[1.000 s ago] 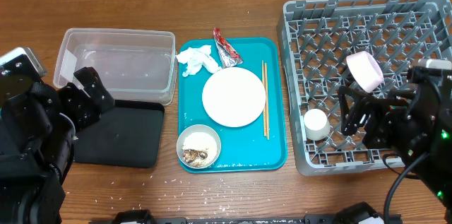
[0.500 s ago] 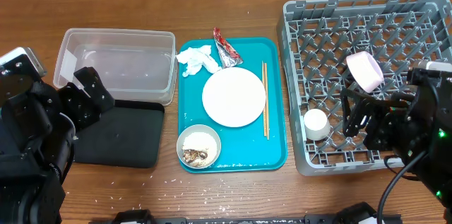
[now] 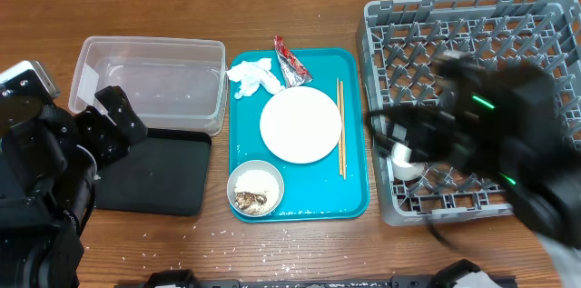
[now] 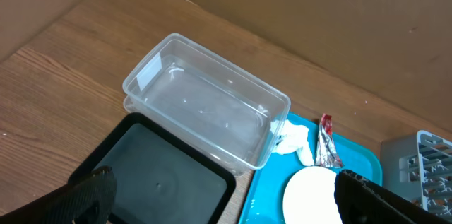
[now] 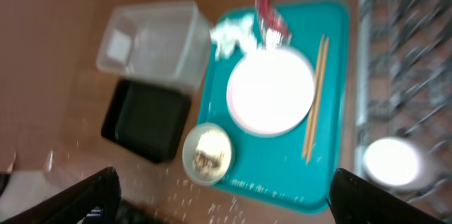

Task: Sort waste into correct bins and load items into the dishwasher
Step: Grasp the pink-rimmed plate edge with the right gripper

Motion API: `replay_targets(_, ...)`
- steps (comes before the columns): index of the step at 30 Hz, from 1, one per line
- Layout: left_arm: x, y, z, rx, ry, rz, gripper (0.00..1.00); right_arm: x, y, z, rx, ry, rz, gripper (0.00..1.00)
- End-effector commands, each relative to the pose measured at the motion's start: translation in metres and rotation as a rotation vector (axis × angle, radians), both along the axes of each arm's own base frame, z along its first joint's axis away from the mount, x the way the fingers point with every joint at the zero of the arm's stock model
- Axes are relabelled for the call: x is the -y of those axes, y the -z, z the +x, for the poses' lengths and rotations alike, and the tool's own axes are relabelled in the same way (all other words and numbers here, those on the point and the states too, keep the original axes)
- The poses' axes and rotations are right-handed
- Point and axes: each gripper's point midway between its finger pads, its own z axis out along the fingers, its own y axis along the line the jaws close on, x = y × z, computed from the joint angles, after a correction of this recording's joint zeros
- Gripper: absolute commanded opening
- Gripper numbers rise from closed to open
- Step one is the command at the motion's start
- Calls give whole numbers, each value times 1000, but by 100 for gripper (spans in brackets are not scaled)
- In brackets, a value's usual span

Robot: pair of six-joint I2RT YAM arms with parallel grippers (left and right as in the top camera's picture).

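Note:
On the teal tray [image 3: 354, 202] lie the round plate [image 3: 300, 124], the off-white bowl [image 3: 255, 188] with brown scraps, the chopsticks [image 3: 341, 129], the crumpled tissue [image 3: 251, 76] and the foil wrapper [image 3: 290, 63]. The clear tub [image 3: 150, 81] and the black tray [image 3: 152, 172] stand to its left. The white cup [image 3: 404, 161] sits in the grey rack [image 3: 472, 15]. My right arm [image 3: 481, 124] is a blur over the rack and hides the pink bowl. My right gripper [image 5: 226, 213] is open and empty. My left gripper [image 4: 226, 210] is open and empty above the black tray [image 4: 155, 181].
Loose rice grains [image 3: 227, 252] lie on the wooden table in front of the teal tray. The right wrist view looks down on the plate [image 5: 270, 90], the bowl [image 5: 207, 155] and the cup [image 5: 388, 162]. The left wrist view shows the clear tub [image 4: 205, 100].
My right arm has swung fast to the left over the rack and now shows as a blur covering the pink bowl's spot. The left arm has not moved.

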Motion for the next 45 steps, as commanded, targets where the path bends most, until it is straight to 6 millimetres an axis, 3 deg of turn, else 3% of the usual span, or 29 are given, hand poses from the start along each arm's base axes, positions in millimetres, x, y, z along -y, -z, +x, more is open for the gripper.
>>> replay_targets(1,0,-4,0,15,-10,-4,100,-33,68,19,-281,86,-43,93)
replay_targets(8,0,-4,0,15,-10,-4,100,-65,175,46,-579,280,-179,89)
replay_targets(13,0,-4,0,15,-10,-4,100,-75,247,39,-739,331,-221,82)
replay_targets(16,0,-4,0,15,-10,-4,100,-80,277,35,-797,370,-191,72)
replay_targets(19,0,-4,0,15,-10,-4,100,-81,303,38,-811,465,-141,55)
replay_targets(29,0,-4,0,15,-10,-4,100,-78,342,42,-786,551,-67,53)
replay_targets(34,0,-4,0,15,-10,-4,100,-71,342,50,-774,567,-57,13)
replay_targets(37,0,-4,0,15,-10,-4,100,-69,341,54,-768,570,-51,11)
replay_targets(41,0,-4,0,15,-10,-4,100,-73,323,79,-672,467,-32,4)
replay_targets(45,0,-4,0,15,-10,-4,100,-75,282,104,-542,407,-18,4)
